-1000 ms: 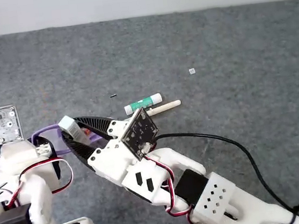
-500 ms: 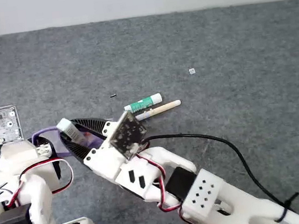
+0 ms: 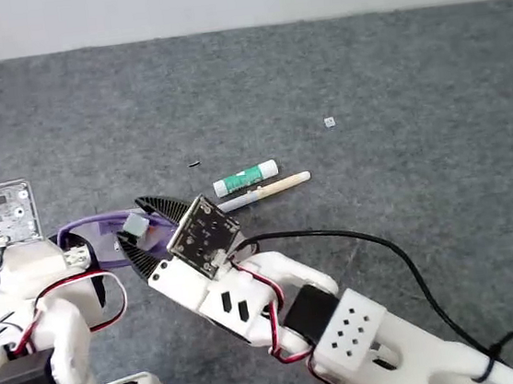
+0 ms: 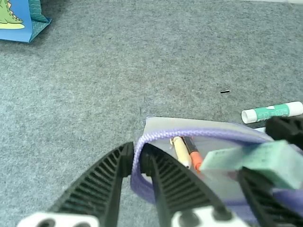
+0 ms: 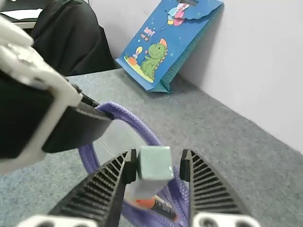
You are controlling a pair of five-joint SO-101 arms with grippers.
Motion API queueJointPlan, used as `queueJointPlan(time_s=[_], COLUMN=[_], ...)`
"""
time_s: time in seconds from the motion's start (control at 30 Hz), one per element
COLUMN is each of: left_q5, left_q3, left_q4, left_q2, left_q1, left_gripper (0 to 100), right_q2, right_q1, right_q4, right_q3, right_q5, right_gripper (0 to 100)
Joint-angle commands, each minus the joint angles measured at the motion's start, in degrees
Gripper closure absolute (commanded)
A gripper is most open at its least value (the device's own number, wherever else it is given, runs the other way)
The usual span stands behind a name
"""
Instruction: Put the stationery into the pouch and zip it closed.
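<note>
Right gripper (image 5: pixel 156 165): my jaws are part open around a pale green eraser (image 5: pixel 154 171), one end sticking out past the fingertips. No writing shows on the face I can see. It is right at the mouth of the pouch (image 5: pixel 137 127).

Left gripper (image 4: pixel 136 151): pressed together on the purple rim of the pouch (image 4: pixel 199 134), holding that edge up so the mouth gapes.

Left wrist view, inside the pouch: a cream pen (image 4: pixel 181 151) and an orange marker (image 4: pixel 193 155) lie side by side, with the eraser (image 4: pixel 255 161) just above them. Any print on them is too small to make out.

High view: the pouch (image 3: pixel 90 231) lies at the near left of the grey table (image 3: pixel 412 91), between my two arms. Beyond it, on the bare table, a glue stick (image 3: pixel 246 177) with a green label lies beside a pale pen (image 3: pixel 274 186), nearly parallel. The label print is not legible. A small black scrap (image 3: pixel 194 165) and a white speck (image 3: pixel 329 122) lie farther out.

Right wrist view, background: a blue gift bag (image 5: pixel 165 42) leans on the wall, with a green cartoon dinosaur and some lettering on it.
</note>
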Motion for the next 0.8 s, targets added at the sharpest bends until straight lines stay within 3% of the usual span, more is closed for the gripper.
queueJointPlan(time_s=[0.0,0.37,0.6,0.7,0.77], left_q5=[0.53,0.53,0.53,0.53,0.53], left_q3=[3.03,3.03,3.03,3.03,3.03], left_q4=[0.18,0.00,0.00,0.00,0.00], left_q2=[1.14,1.23,1.23,1.23,1.23], left_q1=[-0.35,-0.35,-0.35,-0.35,-0.35], left_gripper=[99,99,99,99,99], right_q2=[-4.53,-8.31,-7.60,-6.46,-5.32], right_q1=[1.19,2.86,17.01,14.90,11.12], right_q4=[4.62,22.11,27.65,33.98,36.88], right_q3=[-4.84,-20.04,-20.40,-22.95,-25.32], right_q5=[0.53,0.18,-7.47,-10.02,-12.92], right_gripper=[86.8,86.8,87.0,89.3,96.0])
